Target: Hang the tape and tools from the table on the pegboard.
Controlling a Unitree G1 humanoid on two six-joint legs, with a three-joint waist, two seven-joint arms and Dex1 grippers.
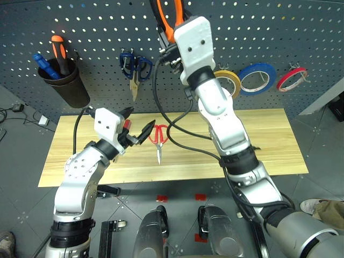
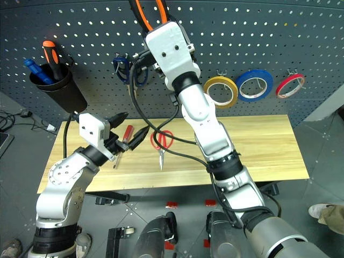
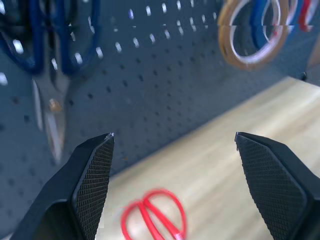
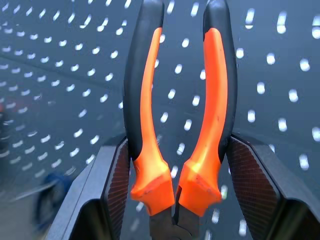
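While the right gripper (image 1: 171,24) is raised in front of the pegboard (image 1: 97,27) in the left eye view, its two black fingers clamp the orange-and-black pliers (image 1: 166,16) by the handles, which stick upward past the top of the picture. On the pegboard hang the yellow-tan tape (image 1: 230,81), a blue tape roll (image 1: 258,78) and a red tape roll (image 1: 292,79) in a row toward the right side, blue-handled scissors (image 1: 135,69) near the middle, and a black cup (image 1: 67,86) at the left with an orange-and-black screwdriver (image 1: 59,51) in it. The left gripper (image 1: 137,126) hovers above the table (image 1: 269,145) near its back edge with its fingers spread apart and nothing between them; the red-handled scissors (image 1: 158,138) lie flat on the table just beside it. In the right eye view, the red-handled screwdriver (image 2: 123,137) lies on the table under the left gripper. From the left wrist view, the two fingers stand wide apart, with the red scissors' handles on the wood between them. From the right wrist view, the right gripper's pads (image 4: 250,185) press the pliers' handles from both sides.
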